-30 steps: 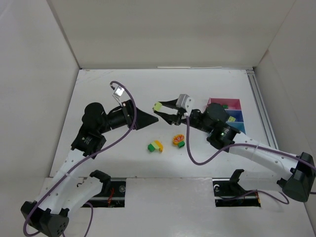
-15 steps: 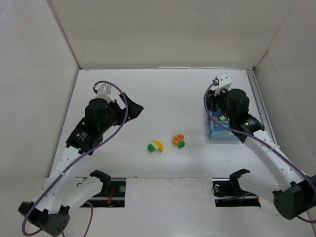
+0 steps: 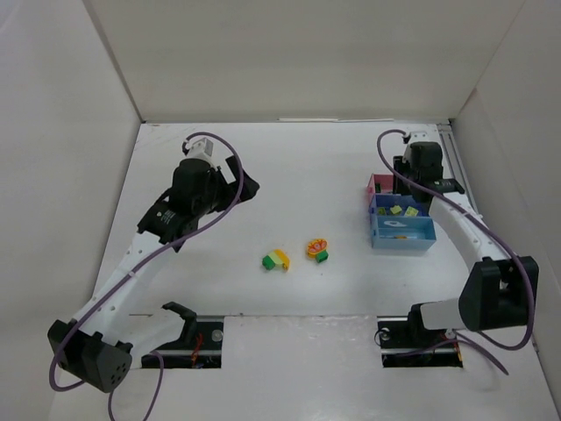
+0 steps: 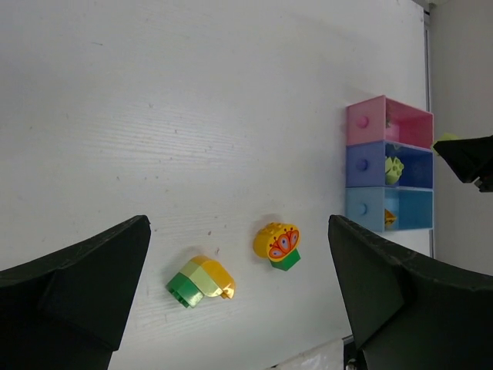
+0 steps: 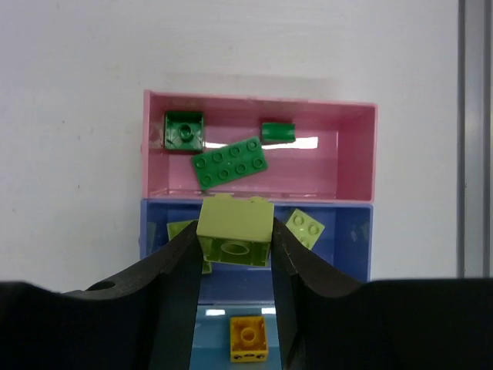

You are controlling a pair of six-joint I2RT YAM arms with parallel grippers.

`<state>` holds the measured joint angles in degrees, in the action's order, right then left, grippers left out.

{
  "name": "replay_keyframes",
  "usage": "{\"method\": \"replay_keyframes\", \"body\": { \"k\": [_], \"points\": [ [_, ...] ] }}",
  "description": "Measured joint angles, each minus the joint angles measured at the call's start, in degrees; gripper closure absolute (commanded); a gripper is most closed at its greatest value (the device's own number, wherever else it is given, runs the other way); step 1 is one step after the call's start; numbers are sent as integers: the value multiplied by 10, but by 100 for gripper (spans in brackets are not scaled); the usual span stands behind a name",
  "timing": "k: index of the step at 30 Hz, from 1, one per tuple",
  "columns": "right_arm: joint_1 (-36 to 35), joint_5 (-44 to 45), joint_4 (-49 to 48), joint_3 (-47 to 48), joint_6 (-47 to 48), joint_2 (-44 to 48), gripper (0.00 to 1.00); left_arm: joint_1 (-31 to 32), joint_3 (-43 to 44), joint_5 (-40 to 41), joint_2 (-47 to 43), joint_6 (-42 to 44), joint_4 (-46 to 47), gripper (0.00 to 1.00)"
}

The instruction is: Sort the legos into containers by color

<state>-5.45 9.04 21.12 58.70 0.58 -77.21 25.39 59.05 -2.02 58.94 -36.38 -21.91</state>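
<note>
My right gripper (image 5: 234, 245) is shut on a pale yellow-green brick (image 5: 235, 223) and holds it above the dark blue tray (image 5: 348, 245). That tray holds other yellow-green bricks (image 5: 305, 228). The pink tray (image 5: 350, 158) holds three dark green bricks (image 5: 229, 162). The light blue tray (image 5: 212, 339) holds a yellow brick (image 5: 248, 339). On the table lie a green, yellow-green and orange clump (image 4: 200, 280) and an orange flower brick on a green one (image 4: 277, 243). My left gripper (image 4: 239, 223) is open and empty, high above them. The top view shows both clumps (image 3: 276, 260) (image 3: 317, 250).
The three trays (image 3: 401, 230) stand in a row at the right, close to the metal rail (image 3: 460, 189) along the table's right edge. White walls enclose the table on the left, back and right. My left gripper (image 3: 245, 189) hovers at the left middle.
My right arm swung from the table's middle to over the trays, carrying the yellow-green brick. My left arm pulled back to the left and came down.
</note>
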Motion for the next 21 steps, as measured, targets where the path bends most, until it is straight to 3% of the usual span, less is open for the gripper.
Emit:
{"method": "replay_keyframes", "body": {
  "k": [9, 21],
  "points": [
    [3, 26, -8, 90, 0, -88, 93, 0, 5, 13, 12, 8, 11, 0],
    [17, 30, -6, 90, 0, -115, 93, 0, 14, 21, 50, 24, 38, 0]
  ]
}}
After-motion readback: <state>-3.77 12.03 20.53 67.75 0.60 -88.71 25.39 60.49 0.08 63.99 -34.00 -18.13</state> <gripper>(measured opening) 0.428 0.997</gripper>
